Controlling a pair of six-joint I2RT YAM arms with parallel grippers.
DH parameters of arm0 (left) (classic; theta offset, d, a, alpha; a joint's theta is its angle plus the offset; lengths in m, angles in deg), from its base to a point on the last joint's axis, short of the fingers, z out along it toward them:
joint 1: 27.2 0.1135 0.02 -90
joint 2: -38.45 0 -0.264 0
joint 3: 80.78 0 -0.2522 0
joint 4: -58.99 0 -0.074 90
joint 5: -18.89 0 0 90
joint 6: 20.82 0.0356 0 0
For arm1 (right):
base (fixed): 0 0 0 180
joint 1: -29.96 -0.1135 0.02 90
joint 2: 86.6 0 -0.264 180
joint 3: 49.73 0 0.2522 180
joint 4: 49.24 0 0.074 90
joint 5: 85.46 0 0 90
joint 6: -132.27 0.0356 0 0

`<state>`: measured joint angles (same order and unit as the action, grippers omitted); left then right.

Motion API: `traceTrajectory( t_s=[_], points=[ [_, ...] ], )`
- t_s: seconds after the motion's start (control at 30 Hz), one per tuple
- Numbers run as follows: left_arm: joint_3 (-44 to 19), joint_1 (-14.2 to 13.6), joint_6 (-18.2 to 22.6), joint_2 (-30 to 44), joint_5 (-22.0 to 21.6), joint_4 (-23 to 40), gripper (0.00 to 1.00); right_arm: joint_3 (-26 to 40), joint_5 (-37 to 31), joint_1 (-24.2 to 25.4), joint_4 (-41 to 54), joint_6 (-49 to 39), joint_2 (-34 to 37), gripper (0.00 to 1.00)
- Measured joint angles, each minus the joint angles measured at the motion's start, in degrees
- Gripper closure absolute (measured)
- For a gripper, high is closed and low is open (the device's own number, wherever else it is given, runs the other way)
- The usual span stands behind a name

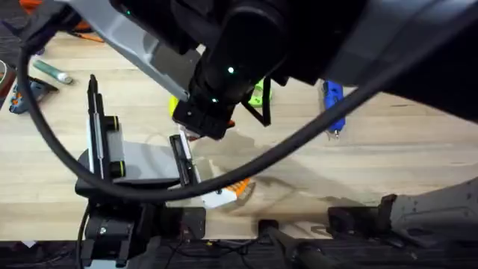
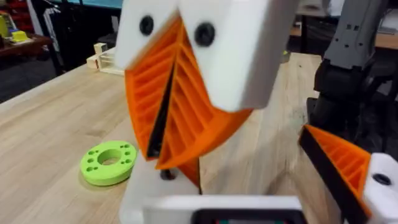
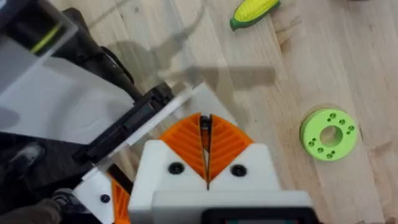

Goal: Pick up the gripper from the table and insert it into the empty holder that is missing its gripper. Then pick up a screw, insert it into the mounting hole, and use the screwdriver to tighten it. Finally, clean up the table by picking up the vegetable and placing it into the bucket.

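Apparently insertion is in hand: the right end effector [image 3: 206, 127] is pressed shut just above the holder [image 2: 144, 186]; careful alignment is called for. The screwdriver [image 1: 332, 108] is left lying on the counter [image 1: 418, 157].

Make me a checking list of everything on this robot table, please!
Surface: wooden table, no spills seen.
Job's things: blue screwdriver lying flat at the far right; yellow-green vegetable lying on the wood.
Clutter: lime-green disc lying flat; pale green stick at the far left.
Grippers: right pincer shut, its orange pads together; left pincer open, with the right one hanging inside its gap.
Cables: black cable sweeping across the table.
Surroundings: pale wooden box near the table's edge.
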<state>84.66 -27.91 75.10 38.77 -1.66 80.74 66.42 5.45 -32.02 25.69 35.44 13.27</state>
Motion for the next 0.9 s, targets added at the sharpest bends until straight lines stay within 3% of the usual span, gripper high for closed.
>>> traceTrajectory(
  t_s=[0.9],
  points=[
    [0.0, 0.0, -0.3, 0.0, 0.0, 0.0, 0.015, -0.4, 0.0, 0.0, 0.8, 0.0, 0.0, 0.995]
  ],
)
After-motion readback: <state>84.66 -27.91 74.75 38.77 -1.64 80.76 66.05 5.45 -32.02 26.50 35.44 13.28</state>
